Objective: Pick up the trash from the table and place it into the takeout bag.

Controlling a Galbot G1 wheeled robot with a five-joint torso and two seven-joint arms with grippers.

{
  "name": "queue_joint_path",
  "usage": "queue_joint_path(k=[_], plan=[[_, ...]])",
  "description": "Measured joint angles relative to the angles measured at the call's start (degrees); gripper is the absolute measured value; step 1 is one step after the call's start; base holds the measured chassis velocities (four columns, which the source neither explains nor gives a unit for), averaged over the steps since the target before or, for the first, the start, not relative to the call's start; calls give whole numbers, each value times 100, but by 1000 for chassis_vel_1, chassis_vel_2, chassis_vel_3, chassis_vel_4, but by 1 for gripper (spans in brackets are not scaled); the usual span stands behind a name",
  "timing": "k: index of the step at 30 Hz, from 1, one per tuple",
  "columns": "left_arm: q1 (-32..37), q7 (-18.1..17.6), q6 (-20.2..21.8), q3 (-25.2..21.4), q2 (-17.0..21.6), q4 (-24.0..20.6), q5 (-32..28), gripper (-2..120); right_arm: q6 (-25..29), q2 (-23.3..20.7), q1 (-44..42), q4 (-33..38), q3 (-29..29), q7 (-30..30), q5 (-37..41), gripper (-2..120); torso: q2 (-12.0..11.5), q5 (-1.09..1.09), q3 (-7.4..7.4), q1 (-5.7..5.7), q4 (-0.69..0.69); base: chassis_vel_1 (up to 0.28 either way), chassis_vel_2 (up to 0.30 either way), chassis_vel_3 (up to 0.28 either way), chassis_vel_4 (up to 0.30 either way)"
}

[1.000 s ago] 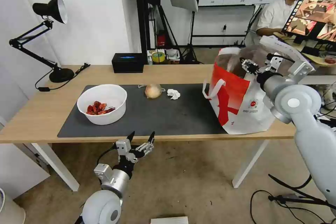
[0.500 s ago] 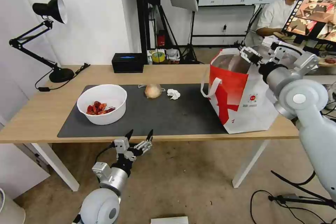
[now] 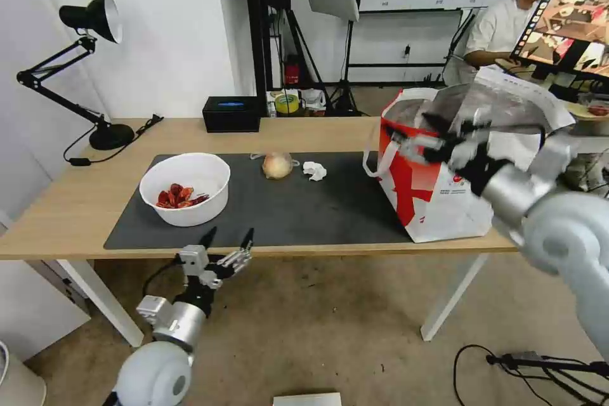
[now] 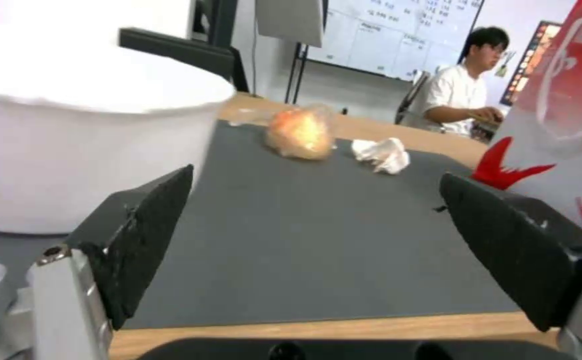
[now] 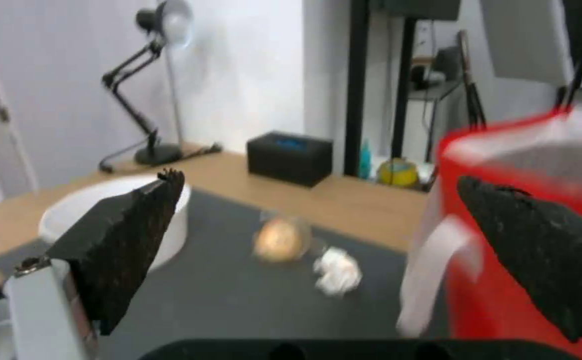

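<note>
No readable writing anywhere that I can find. The takeout bag (image 3: 438, 193) has a small round logo with a line of tiny print under it on its white side, way too small to read, plus big red shapes on the panel facing the mat. The whiteboard behind has marks, also illegible.

The bag stands on the right end of the table (image 3: 70, 216), partly on the dark grey mat (image 3: 317, 212), mouth open with the foil lining showing. The right gripper (image 3: 422, 133) is blurred just in front of the bag's upper rim, over the mat's right end. In the head view I can't tell much about it, but the right wrist view shows its two black fingers (image 5: 128, 235) spread wide with nothing between them.

The left gripper (image 3: 227, 242) sits low at the table's near edge, below the white bowl (image 3: 185, 188), also spread wide and empty.

The red shells in the bowl show from the head camera; the left wrist view gets just the bowl's white outer wall (image 4: 78, 150), cut off at the frame edge. The plastic-wrapped ball (image 3: 277, 165) and crumpled tissue (image 3: 314, 170) lie near each other at the mat's far edge, not touching. A black box with a blue top (image 3: 232, 113) sits behind on bare wood, a desk lamp (image 3: 82, 70) at the far left.
</note>
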Motion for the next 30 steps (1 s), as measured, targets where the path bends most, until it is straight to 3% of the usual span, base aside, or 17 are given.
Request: queue_joint_path(k=[8,14,20,22,30], plan=[[244,210,-251,-286,-56,173,326,100,556,67,-870,59,-123,-112,-874,100,0,-1,0,0,2,0,0,0,0],[403,378,-425,-465,-152,365,388,100,1699,444,-1530,-385,-482,-36,-1779,100,0,0,0,0,1,0,0,0,0],[438,459,-472,-535,-177,465,390,100,2108,622,-1807,-625,-677,149,-1930,100,0,0,0,0,0,0,0,0,0],[452,498,-479,-567,-210,549,379,100,2488,772,-1991,-918,-850,341,-2019,100,0,0,0,0,1,0,0,0,0],[473,548,-488,-553,-267,630,413,100,2680,966,-2108,-1192,-1064,526,-2064,100,0,0,0,0,1,0,0,0,0]])
